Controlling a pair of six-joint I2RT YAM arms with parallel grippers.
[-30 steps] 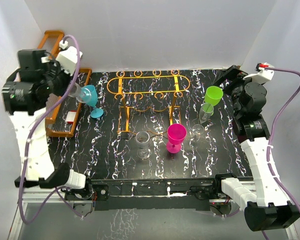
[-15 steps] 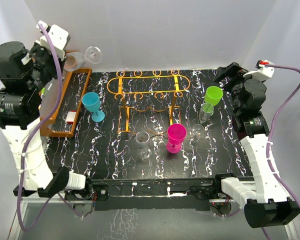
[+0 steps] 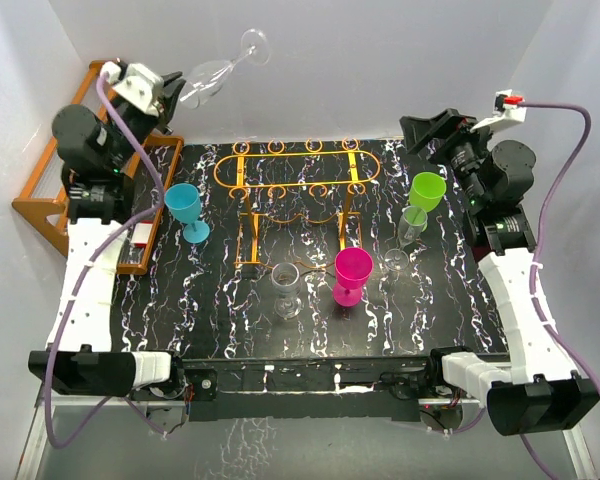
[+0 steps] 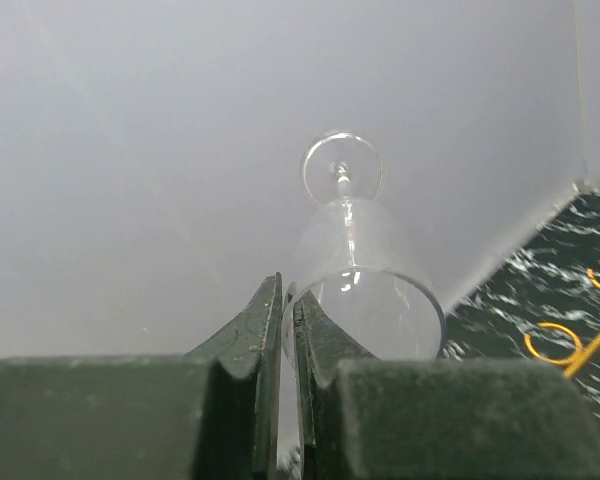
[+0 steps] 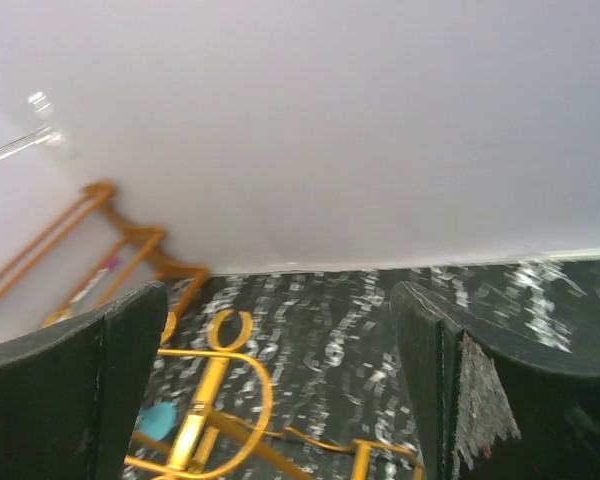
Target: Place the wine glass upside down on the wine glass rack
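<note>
Hanging high over the back-left corner of the counter (image 3: 190, 310), the wine glass (image 3: 212, 78) is seen lying almost level, not yet inverted. Its long axis runs from the bowl, at the pincer, out to the foot, which is pointed away to the right and toward the back wall. The rim of the bowl is pinched between the tightly closed fingers of the left pincer (image 3: 176, 96). In the left wrist view the wall of the wine glass (image 4: 365, 300) is caught in the narrow gap of that pincer (image 4: 288, 300), and the stem is directed straight away from it. The wine glass rack (image 3: 295, 172) is found below and to the right of the held glass, well apart from it, its long rails laid left to right across the back of the counter. It is judged that the glass must be tipped foot-up and the stem brought in line with a rail opening. The right pincer (image 3: 427, 130) is held wide open and empty near the rack's right end, so the left arm is taken to be the working one.
</note>
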